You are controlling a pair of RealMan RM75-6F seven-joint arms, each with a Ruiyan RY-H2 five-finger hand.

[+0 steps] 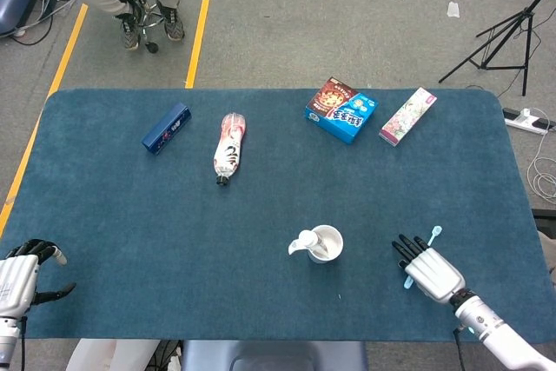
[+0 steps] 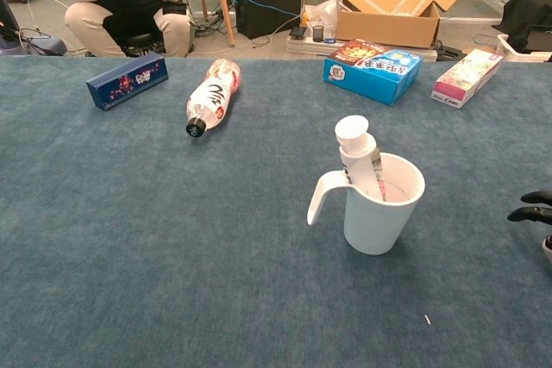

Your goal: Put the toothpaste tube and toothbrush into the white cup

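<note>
The right hand [image 1: 427,268] lies low over the blue surface [image 1: 130,215] near its front right edge, its dark fingers [image 1: 405,249] extended and slightly fanned toward the white cup [image 1: 325,243]; the light-blue toothbrush [image 1: 420,255] runs under them, its head poking out past the fingertips and its handle end showing on the near side, but whether the fingers actually pinch it cannot be told. In the chest view only two dark fingertips [image 2: 533,206] enter at the right edge. The white cup stands upright, well apart to the hand's left, handle pointing left, with the toothpaste tube [image 2: 357,157] already inside, cap up and leaning against the rim. The left hand [image 1: 19,274] rests at the front left corner, fingers loosely curled with nothing in them. Along the far side lie a dark blue box [image 1: 166,128], a plastic bottle [image 1: 228,147] on its side, a blue snack box [image 1: 341,109] and a pink-and-white box [image 1: 407,115].
</note>
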